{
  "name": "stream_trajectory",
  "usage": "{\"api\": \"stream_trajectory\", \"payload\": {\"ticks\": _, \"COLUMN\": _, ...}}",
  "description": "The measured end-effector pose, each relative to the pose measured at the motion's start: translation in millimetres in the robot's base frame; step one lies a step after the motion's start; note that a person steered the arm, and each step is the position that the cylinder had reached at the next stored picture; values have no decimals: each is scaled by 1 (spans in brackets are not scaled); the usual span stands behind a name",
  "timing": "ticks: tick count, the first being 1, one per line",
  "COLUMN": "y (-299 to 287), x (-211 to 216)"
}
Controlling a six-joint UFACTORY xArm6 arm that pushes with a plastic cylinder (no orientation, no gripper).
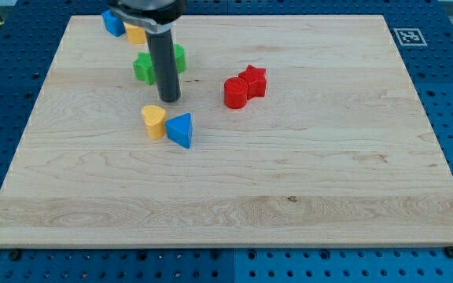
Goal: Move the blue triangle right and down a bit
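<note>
My tip [170, 100], a bare rod with no hand to open, sat up-left of the blue triangle [181, 129], placed to push it down-right.

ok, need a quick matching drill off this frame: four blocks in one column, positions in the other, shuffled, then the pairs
Blocks:
1. blue triangle
2. yellow heart
3. red star
4. blue block

Positions:
A. top-left corner of the board
B. touching the triangle, on its left in the view
C. just below and right of my tip
D. right of the rod, beside the red cylinder

Pairs: 1-C, 2-B, 3-D, 4-A
</note>
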State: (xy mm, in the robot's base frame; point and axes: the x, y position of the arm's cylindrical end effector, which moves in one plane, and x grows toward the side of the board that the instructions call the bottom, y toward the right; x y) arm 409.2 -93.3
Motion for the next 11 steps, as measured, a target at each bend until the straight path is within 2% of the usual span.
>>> {"api": "stream_trajectory", "payload": {"ticks": 1, "y": 0, "x": 28}}
{"api": "stream_trajectory", "payload": {"ticks": 3, "y": -2, "x": 50}}
{"api": "stream_trajectory", "payload": {"ticks": 4, "y": 4, "x": 50}}
{"api": "stream_trajectory", "payload": {"ticks": 6, "y": 54, "x": 55}}
{"api": "stream_trajectory", "payload": {"ticks": 7, "y": 50, "x": 62}}
{"api": "stream_trajectory", "payload": {"ticks": 9, "y": 6, "x": 87}}
{"api": "stream_trajectory", "payload": {"ticks": 11, "y": 42, "x": 83}}
